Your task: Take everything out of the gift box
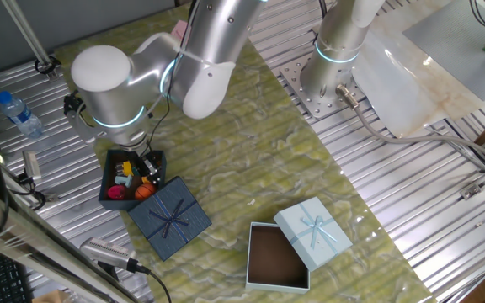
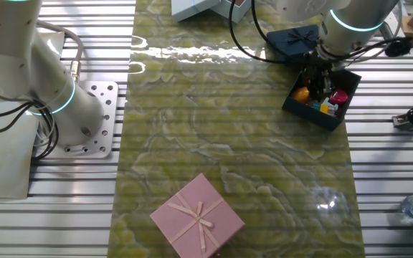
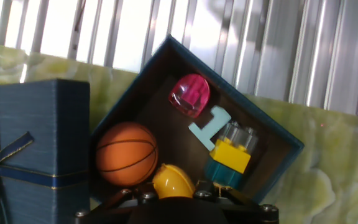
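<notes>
End effector reaching into the open gift box, toys not yet lifted.

The end effector [image 1: 147,162] reaches down into the navy gift box [image 3: 272,134]; its finger spread is hidden, so I cannot tell whether it grips anything. Inside the box lie a toy basketball [image 3: 126,154], a yellow rounded piece [image 3: 173,182], a pink translucent capsule [image 3: 190,94] and a teal-and-yellow brick stack [image 3: 229,158]. All look light and rigid; the ball and capsule are likely slippery, so the blocky stack offers flatter sides for gripping. The ribboned navy lid [image 1: 170,217] rests on the desk [image 1: 251,160], touching the box.
</notes>
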You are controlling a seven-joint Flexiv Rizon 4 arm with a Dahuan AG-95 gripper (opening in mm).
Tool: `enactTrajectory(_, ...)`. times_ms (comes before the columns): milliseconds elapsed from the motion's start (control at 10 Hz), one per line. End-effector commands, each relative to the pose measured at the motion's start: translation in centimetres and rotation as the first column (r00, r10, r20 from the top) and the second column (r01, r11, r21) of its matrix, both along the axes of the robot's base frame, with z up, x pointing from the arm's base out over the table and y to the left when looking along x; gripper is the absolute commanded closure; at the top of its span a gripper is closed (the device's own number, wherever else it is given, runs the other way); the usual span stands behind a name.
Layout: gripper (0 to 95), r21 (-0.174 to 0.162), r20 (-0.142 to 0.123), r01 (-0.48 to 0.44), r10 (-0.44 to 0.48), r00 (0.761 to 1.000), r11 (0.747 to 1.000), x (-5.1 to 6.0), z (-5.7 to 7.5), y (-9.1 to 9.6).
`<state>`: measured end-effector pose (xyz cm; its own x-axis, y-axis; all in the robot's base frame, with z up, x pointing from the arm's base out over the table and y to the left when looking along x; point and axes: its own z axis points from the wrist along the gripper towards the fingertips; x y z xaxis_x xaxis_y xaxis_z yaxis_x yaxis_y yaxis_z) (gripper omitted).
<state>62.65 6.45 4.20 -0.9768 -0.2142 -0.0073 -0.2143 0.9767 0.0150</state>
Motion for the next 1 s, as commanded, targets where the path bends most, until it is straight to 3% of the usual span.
enactTrajectory(100, 57.0, -0.005, -0.004, -0.023, 0.023, 1.000, 1.000, -0.05, -0.27, 0.15)
enactTrajectory(300, 57.0, -0.009, -0.003, -0.038, 0.038, 0.999, 0.999, -0.04, -0.51, 0.05)
enactTrajectory(400, 38.0, -0.011, -0.003, -0.047, 0.047, 0.999, 0.999, -0.04, -0.52, 0.02)
enactTrajectory(700, 38.0, -0.027, 0.004, -0.123, 0.123, 0.992, 0.992, -0.02, -0.46, -0.18)
enactTrajectory(1000, 38.0, -0.023, 0.014, -0.119, 0.119, 0.993, 0.993, -0.07, -0.79, -0.40)
